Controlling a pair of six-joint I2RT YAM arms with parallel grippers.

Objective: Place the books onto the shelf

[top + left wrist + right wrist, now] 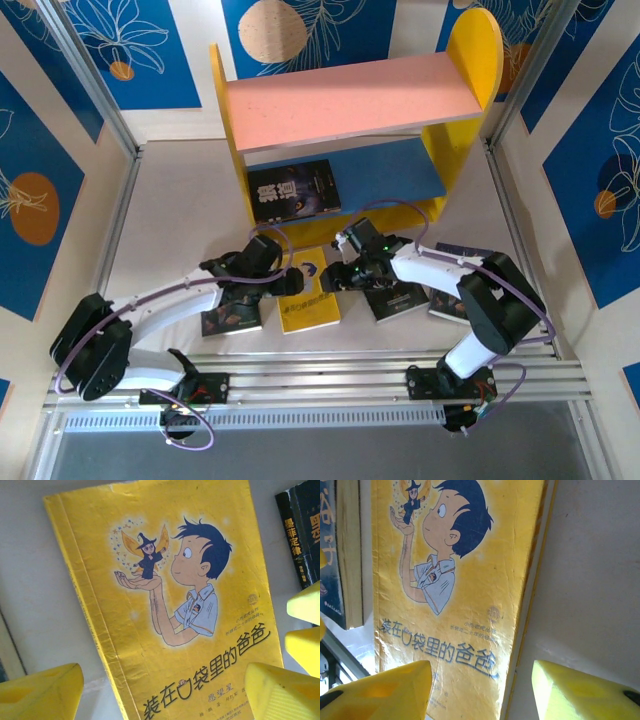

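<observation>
1. The table point(170, 220) carries the shelf point(350, 100) at its 12 o'clock, a black book point(295, 190) on the blue lower board
2. The yellow book point(310, 305) lies flat on the table at the shelf's 6 o'clock
3. The left claw point(290, 282), fingers apart and empty, hovers at that book's 10 o'clock edge
4. The right claw point(335, 278), fingers apart and empty, hovers at its 2 o'clock edge

WALLS: cream walls point(200, 30) carrying blue panels point(130, 50) with white leaf outlines and orange discs | FRAME: slanted metal posts point(92, 80) at both rear corners | SURFACE: white matte tabletop point(180, 220) | NEAR EDGE: ribbed aluminium rail point(330, 380) spanning the width | LIGHT: even, soft shadows
</observation>
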